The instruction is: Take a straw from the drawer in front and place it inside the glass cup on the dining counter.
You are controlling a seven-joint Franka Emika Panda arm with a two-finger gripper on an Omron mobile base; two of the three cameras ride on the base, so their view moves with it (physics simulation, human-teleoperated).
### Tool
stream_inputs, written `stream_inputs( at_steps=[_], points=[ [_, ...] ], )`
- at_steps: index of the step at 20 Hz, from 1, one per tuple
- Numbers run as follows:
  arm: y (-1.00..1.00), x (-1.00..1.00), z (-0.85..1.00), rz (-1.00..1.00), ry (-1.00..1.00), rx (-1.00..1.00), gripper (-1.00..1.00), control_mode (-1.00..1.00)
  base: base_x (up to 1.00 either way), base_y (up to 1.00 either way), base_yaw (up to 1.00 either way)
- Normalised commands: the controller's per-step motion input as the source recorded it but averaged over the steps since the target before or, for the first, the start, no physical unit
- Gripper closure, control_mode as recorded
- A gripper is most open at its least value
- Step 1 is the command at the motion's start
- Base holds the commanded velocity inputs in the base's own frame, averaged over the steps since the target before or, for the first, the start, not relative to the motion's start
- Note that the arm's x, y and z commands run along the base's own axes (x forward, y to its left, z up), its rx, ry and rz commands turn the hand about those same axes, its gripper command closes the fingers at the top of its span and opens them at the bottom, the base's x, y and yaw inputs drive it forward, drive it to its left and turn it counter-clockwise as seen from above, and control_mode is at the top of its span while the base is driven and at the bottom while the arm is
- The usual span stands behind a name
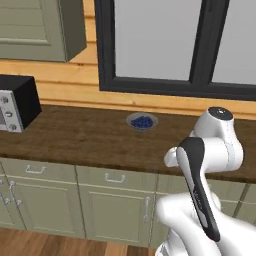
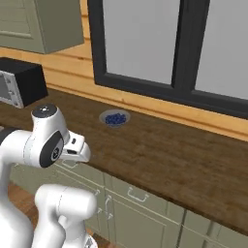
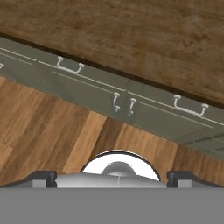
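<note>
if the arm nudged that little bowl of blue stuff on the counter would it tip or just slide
The bowl looks low, wide and shallow, so it would probably slide on the wooden counter rather than tip. The blue pieces heaped inside look small and loose, so a sharp push might spill some over the low rim.

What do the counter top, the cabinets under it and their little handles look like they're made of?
The counter top looks like dark-brown wood with a matte finish: grain streaks run along it. The cabinet fronts look painted sage green, smooth and flat; what lies under the paint can't be told. The drawer handles look like brushed or polished metal: pale silver with light highlights. It's all rendered, so these are only appearances.
</note>
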Motion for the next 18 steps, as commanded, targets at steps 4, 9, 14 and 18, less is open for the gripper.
stream_inputs(
  at_steps=[4,9,14,18],
  points=[
    [0.00,0.00,0.00,0.00,0.00,0.00,-1.00,1.00,-0.27,-0.49,0.42],
    [0.00,0.00,0.00,0.00,0.00,0.00,-1.00,1.00,-0.36,-0.50,0.40],
    [0.00,0.00,0.00,0.00,0.00,0.00,-1.00,1.00,-0.24,-0.40,0.41],
    [0.00,0.00,-0.07,0.11,0.00,0.00,-1.00,-1.00,-0.02,-0.11,0.33]
  ],
)
